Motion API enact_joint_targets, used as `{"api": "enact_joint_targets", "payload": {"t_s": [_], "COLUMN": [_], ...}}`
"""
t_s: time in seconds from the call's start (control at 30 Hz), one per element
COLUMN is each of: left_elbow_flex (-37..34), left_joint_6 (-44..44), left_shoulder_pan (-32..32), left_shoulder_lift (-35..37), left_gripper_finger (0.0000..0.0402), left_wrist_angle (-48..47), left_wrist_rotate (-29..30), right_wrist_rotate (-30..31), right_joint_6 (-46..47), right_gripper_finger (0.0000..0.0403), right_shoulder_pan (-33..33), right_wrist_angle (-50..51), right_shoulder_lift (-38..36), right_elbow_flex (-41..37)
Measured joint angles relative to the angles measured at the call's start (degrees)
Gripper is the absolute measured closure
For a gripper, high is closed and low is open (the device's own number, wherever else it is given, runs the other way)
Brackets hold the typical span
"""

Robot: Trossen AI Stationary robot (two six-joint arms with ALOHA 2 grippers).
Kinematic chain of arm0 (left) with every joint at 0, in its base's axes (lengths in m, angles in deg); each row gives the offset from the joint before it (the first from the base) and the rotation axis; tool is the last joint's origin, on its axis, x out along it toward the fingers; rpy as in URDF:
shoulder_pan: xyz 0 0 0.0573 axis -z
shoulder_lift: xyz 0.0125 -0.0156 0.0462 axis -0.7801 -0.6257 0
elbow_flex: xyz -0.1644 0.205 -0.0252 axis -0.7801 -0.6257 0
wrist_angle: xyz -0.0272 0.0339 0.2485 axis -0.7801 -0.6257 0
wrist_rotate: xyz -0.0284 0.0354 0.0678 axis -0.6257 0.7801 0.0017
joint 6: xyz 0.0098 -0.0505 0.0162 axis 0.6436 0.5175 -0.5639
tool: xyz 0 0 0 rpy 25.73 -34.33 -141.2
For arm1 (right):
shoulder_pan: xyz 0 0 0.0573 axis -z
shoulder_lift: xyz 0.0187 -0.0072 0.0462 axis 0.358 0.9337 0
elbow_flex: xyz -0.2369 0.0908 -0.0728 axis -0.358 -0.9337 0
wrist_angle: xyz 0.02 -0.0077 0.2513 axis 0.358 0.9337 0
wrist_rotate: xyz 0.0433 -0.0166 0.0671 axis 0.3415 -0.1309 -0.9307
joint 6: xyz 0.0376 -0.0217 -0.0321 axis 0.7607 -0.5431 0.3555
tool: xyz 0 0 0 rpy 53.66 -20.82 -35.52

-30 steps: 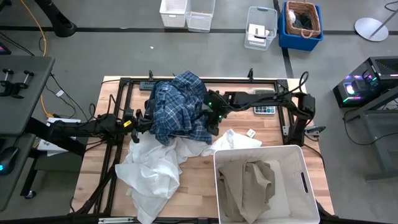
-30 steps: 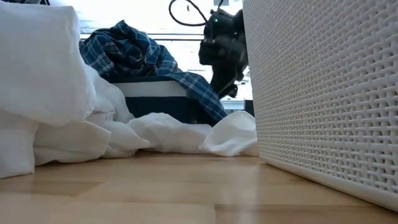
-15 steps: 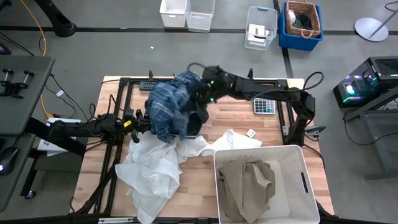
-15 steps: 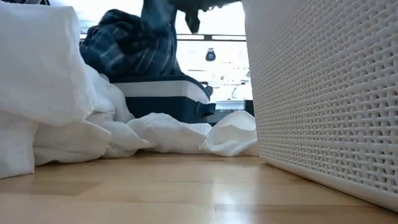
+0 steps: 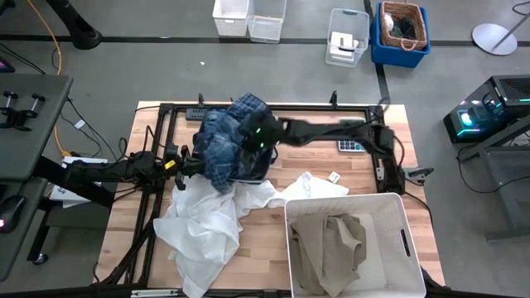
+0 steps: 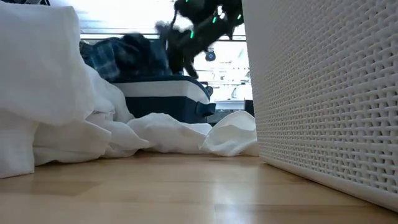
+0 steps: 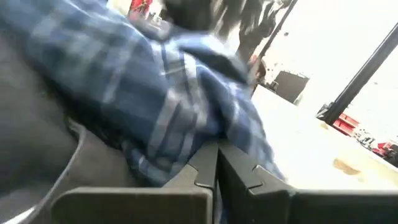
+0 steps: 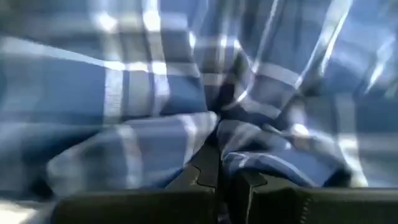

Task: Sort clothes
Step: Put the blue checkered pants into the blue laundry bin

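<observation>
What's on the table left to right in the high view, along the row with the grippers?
Left gripper → blue-white plaid shirt → right gripper → calculator.

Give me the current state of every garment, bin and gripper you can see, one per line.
plaid shirt: bunched over the dark blue bin, pinched by both grippers.
dark blue bin: upright on the table, shirt piled on it.
white shirts: crumpled loose on the table.
beige piece: lying inside the white bin.
white bin: upright.
left gripper: shut on plaid shirt.
right gripper: shut on plaid shirt.
</observation>
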Motion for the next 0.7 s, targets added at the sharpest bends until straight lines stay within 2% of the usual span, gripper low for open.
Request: {"api": "enact_joint_targets", "payload": {"t_s": [0.1,0.2,0.3,0.47,0.6,0.7], "left_elbow_flex": [0.0,0.0,0.0,0.0,0.0,0.0], "left_joint_6": [0.0,0.0,0.0,0.0,0.0,0.0], "left_shoulder_pan": [0.0,0.0,0.0,0.0,0.0,0.0], "left_shoulder_lift": [0.0,0.0,0.0,0.0,0.0,0.0], "left_gripper_finger": [0.0401,0.0401,0.0401,0.0401,0.0401,0.0401], "left_wrist_angle": [0.0,0.0,0.0,0.0,0.1,0.0], "left_wrist_rotate": [0.0,0.0,0.0,0.0,0.0,0.0], "right_wrist_rotate": [5.0,5.6,3.0,2.1,-0.7,-1.1], "right_joint_6": [1.9,3.9,5.6,7.9,2.9,-0.3], "right_gripper_finger": [0.0401,0.0385,0.0341,0.0241,0.0179,0.0160], "right_shoulder_pan": [-0.9,-1.3,-1.1,-1.1,-1.0,-0.6], "right_wrist_angle": [5.9,10.1,11.0,12.6,21.5,31.2], "right_shoulder_lift": [4.5,6.6,7.0,5.8,5.1,4.9], "right_elbow_flex": [0.0,0.4,0.4,2.4,10.7,21.1]}}
